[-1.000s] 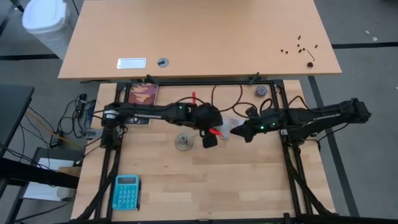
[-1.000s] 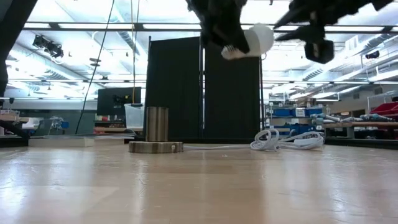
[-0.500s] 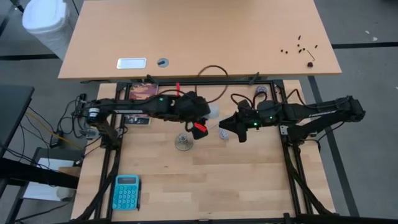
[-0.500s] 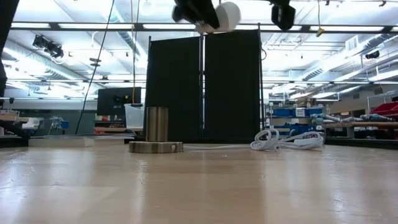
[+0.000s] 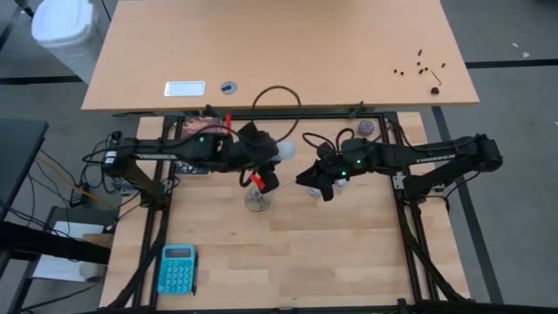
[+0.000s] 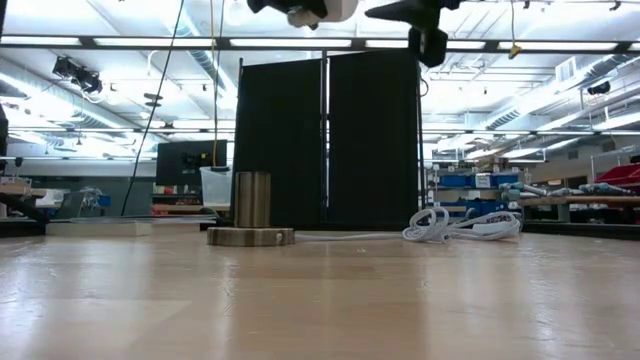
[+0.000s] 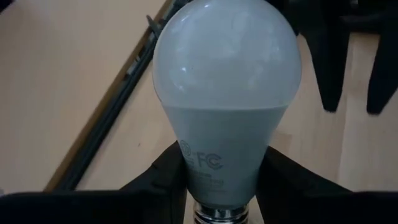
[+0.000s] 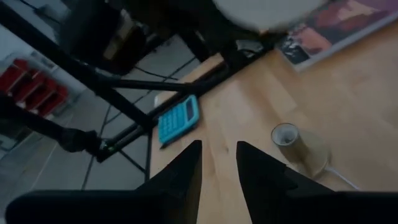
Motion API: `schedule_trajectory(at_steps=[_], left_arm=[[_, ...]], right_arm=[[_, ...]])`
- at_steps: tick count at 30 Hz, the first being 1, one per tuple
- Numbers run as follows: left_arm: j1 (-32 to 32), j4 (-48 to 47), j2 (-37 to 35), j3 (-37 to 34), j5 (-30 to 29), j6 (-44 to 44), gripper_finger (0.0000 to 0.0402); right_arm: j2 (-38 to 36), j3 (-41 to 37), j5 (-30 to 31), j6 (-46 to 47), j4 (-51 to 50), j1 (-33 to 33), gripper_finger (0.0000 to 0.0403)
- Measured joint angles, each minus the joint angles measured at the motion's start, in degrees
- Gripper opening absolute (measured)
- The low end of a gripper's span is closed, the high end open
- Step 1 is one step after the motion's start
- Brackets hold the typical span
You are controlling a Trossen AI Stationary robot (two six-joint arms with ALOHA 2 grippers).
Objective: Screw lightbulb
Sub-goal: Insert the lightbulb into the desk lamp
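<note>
The white lightbulb [image 5: 286,150] hangs high over the table's middle, with my left gripper [image 5: 268,162] shut on it. In the left wrist view the lightbulb [image 7: 227,81] fills the picture, its silvery screw base [image 7: 221,215] back between the fingers. The metal socket [image 5: 256,201] stands on its round foot on the table, below and a little nearer than the bulb. My right gripper [image 5: 312,183] hovers just right of the bulb, slightly open, with nothing between its fingers [image 8: 186,177]. In the low view the bulb [image 6: 328,9] and both grippers show only at the top edge. My left gripper pinches the bulb's narrow grey neck [image 7: 199,165], just ahead of the screw base, between its two fingers [image 7: 163,177]. The fingers come from the table's left, slanting down. The round end sticks out ahead of them toward the right arm, and the bulb is lifted clear.
A white cord [image 6: 460,222] runs from the socket [image 6: 251,210] and lies coiled at the far right. A teal calculator [image 5: 177,269] lies at the near left. A small purplish ball [image 5: 366,128] and a dark book [image 5: 200,131] sit along the far edge.
My left gripper has carried the bulb up and toward the table's far left; the bulb now hangs nearly over the socket. My right gripper has followed toward the left, risen and rolled. In the low view the bulb has climbed to the top edge.
</note>
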Motion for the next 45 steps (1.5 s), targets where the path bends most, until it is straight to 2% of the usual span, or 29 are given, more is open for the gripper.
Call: schedule_trajectory(at_steps=[6, 14, 19, 28, 37, 42, 45], left_arm=[[-1.7, 4.9, -3.1, -9.5, -0.4, -4.7, 0.0147], [-3.0, 20.4, -10.2, -27.1, -0.7, -13.1, 0.0147], [-3.0, 29.4, -12.8, -35.3, -0.5, -17.1, 0.0147], [-3.0, 44.5, -13.2, -43.1, 0.0, -20.9, 0.0147], [-3.0, 59.3, -13.4, -50.8, 0.1, -24.0, 0.0147], [-3.2, 65.1, -13.4, -53.7, -0.3, -24.9, 0.0147], [-3.3, 67.1, -13.4, -54.7, -0.8, -24.9, 0.0147]], right_arm=[[0.6, 0.1, -1.8, 0.1, 0.7, -1.0, 0.0109], [0.4, 0.0, -2.5, 0.1, -0.6, -1.8, 0.0109], [0.4, 0.0, -2.5, 0.1, -0.6, -3.4, 0.0109], [1.4, 0.0, -2.5, -0.4, -1.2, -5.8, 0.011], [8.0, 0.0, -4.7, 0.9, 2.6, -5.2, 0.011], [10.7, 0.0, -8.3, 2.2, 4.5, -4.0, 0.011], [11.4, 0.0, -8.4, 2.5, 3.0, -3.9, 0.011]])
